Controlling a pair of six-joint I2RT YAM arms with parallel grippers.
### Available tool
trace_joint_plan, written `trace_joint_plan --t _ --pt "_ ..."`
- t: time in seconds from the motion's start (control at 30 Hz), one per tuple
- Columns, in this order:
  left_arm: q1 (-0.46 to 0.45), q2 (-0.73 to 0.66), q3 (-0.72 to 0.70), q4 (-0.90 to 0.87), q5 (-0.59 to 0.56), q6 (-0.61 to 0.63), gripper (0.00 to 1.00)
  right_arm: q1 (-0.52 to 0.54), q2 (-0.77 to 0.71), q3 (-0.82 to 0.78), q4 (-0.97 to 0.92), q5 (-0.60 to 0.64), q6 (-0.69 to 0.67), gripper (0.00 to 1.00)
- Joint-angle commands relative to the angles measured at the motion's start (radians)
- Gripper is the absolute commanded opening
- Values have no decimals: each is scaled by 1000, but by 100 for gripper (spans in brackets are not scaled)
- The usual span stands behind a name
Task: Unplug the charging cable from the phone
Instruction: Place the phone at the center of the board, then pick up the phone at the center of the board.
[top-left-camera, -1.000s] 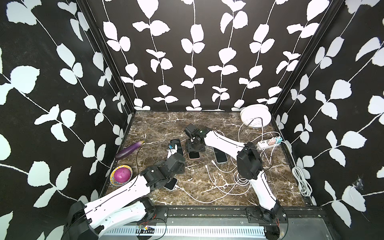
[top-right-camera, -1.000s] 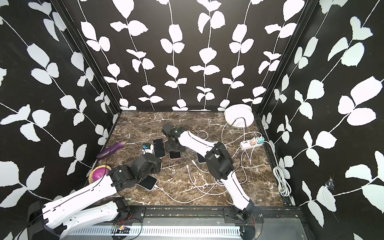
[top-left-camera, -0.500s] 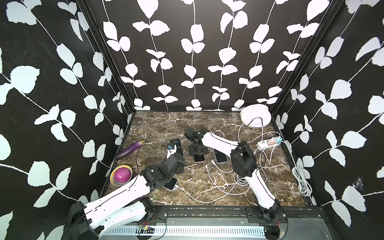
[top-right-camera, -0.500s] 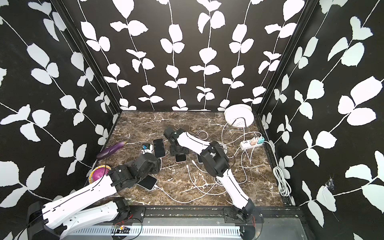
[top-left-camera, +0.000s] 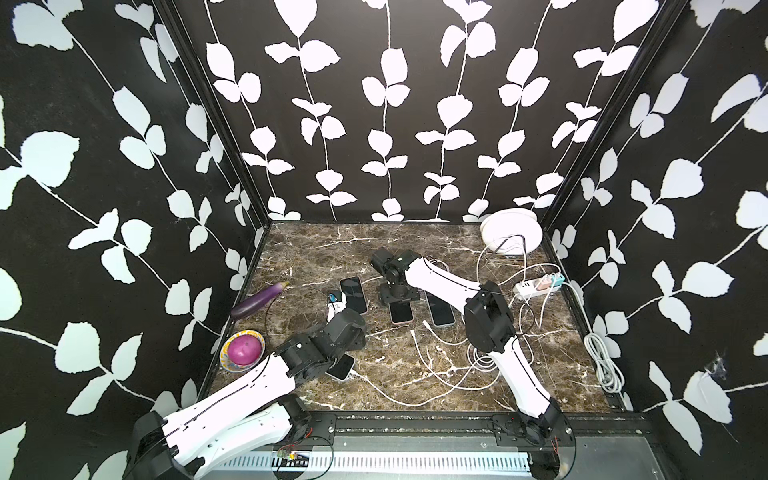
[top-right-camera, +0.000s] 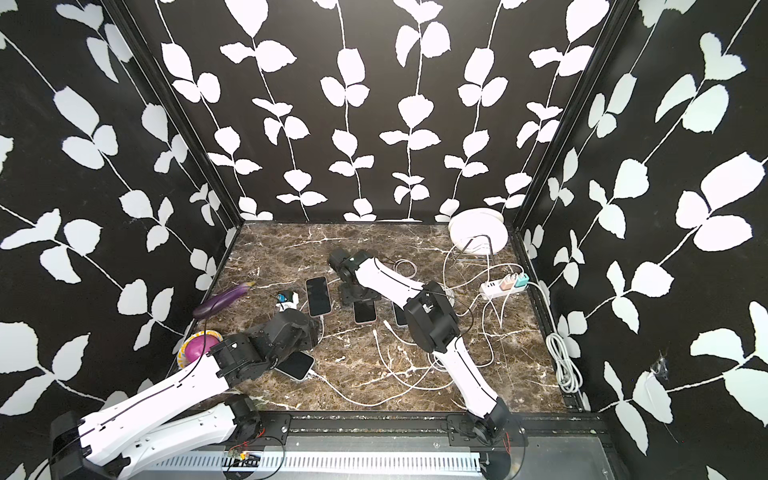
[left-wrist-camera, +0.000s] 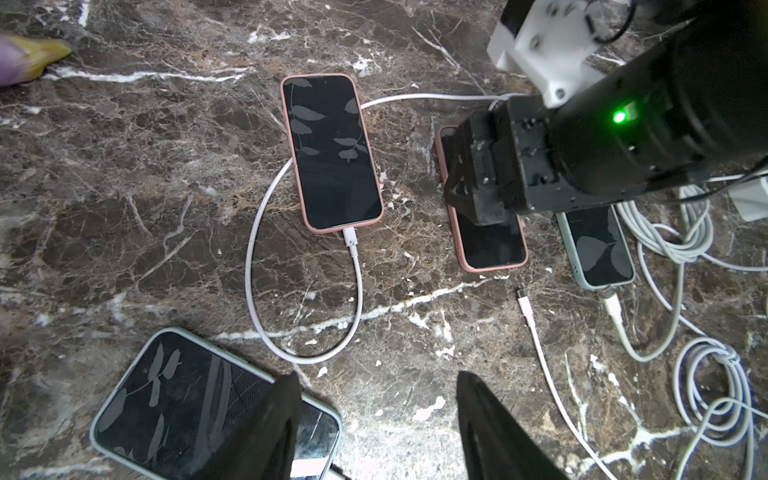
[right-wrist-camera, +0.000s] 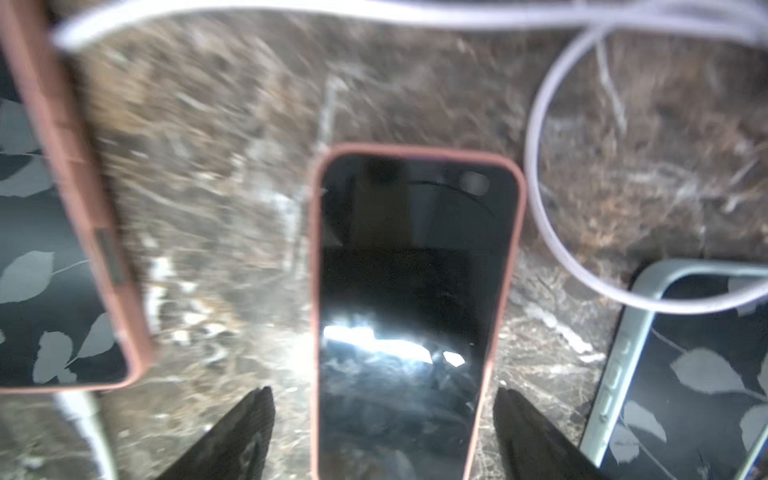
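Several phones lie on the marble table (top-left-camera: 316, 249). My right gripper (right-wrist-camera: 382, 390) is open, its fingers either side of the middle pink-cased phone (right-wrist-camera: 415, 270) without touching it; in both top views the gripper (top-left-camera: 397, 296) (top-right-camera: 359, 296) stands over that phone (top-left-camera: 402, 314). No cable is in this phone. A loose white cable plug (left-wrist-camera: 522, 296) lies just past its near end. The left pink phone (left-wrist-camera: 332, 153) and a pale green phone (left-wrist-camera: 598, 245) have cables plugged in. My left gripper (left-wrist-camera: 376, 380) is open above bare marble, one finger over the corner of a mint-cased phone (left-wrist-camera: 178, 395).
An eggplant (top-left-camera: 259, 300) and a bowl (top-left-camera: 232, 363) holding a purple ball sit by the left wall. At the right stand a power strip (top-left-camera: 538, 286) and a white round disc (top-left-camera: 511, 235). White cable coils (top-left-camera: 482, 357) lie nearer the front, a grey cord bundle (top-left-camera: 602, 361) by the right wall.
Both grippers' jaws have spread wider. The right arm's elbow has shifted a little to the left, and the middle pink phone sits slightly further right than before.
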Motion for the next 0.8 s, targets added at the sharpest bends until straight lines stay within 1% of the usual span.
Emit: trace_joint_plan --t 0.0,0.1,0.17,0.3,0.47,0.63,0.77 --pt "18 -11 -22 -23 19 -24 63 33 -31 65 -19 -15 -49 87" --pt "66 -1 -25 -35 67 -41 62 51 57 213 -67 -48 -82 87" --pt "98 -2 -33 -36 100 -49 60 63 128 324 -96 -74 -98 91" --pt "119 -47 -40 -55 95 -52 60 81 227 472 -94 -98 -128 96" --pt "134 -92 -52 -106 73 -47 64 87 260 482 -51 -101 -133 98" --pt "139 -152 -109 -52 97 -55 66 102 272 466 -24 -91 -163 99" --pt "140 -172 -126 -44 82 -57 68 111 261 434 0 -77 -163 99"
